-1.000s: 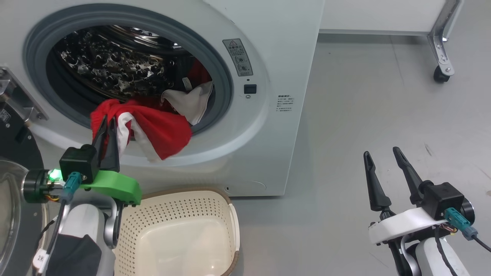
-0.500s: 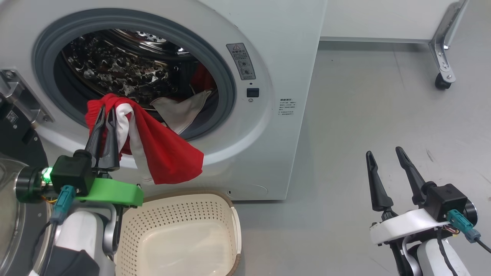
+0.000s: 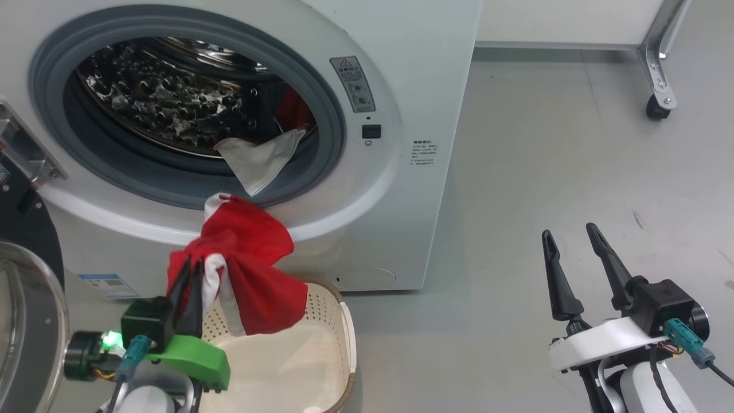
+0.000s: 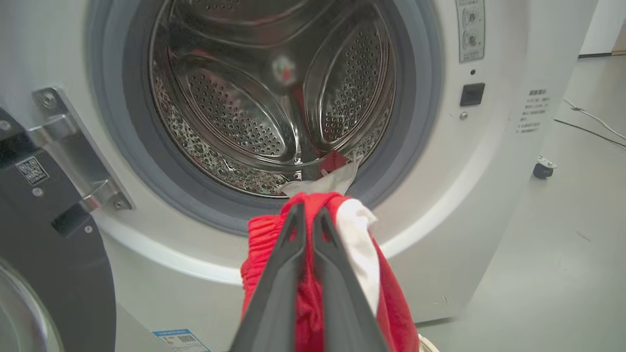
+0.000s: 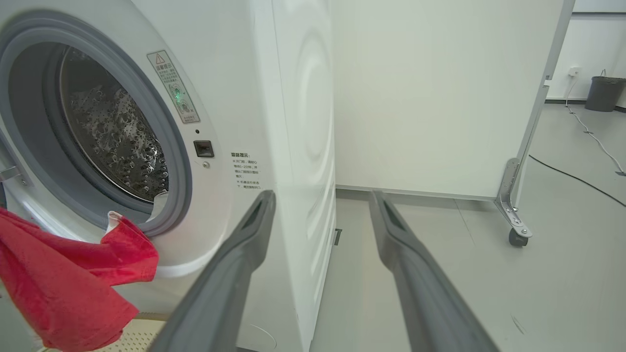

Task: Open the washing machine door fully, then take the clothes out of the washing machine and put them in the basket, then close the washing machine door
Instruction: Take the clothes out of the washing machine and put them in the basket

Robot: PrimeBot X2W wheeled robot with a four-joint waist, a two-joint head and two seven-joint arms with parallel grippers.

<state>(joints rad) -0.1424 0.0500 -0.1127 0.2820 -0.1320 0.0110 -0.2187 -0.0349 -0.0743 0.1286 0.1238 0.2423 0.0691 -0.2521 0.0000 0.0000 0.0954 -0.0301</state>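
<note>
The front-loading washing machine [image 3: 413,69] is white. The cloth garment [image 3: 252,275] is bright red with white trim, the perforated plastic basket [image 3: 324,307] cream.

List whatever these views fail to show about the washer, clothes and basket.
- Head view: the left gripper and its red garment cover part of the basket; the bottom edge cuts it.
- Head view: the left edge cuts the washing machine door.
- Head view: a grey-white cloth hides whatever lies deeper in the drum.
- Head view: warning label print too small.

Dark jaws, green left mount [image 3: 189,358], white right mount [image 3: 596,341], seemingly plastic.
</note>
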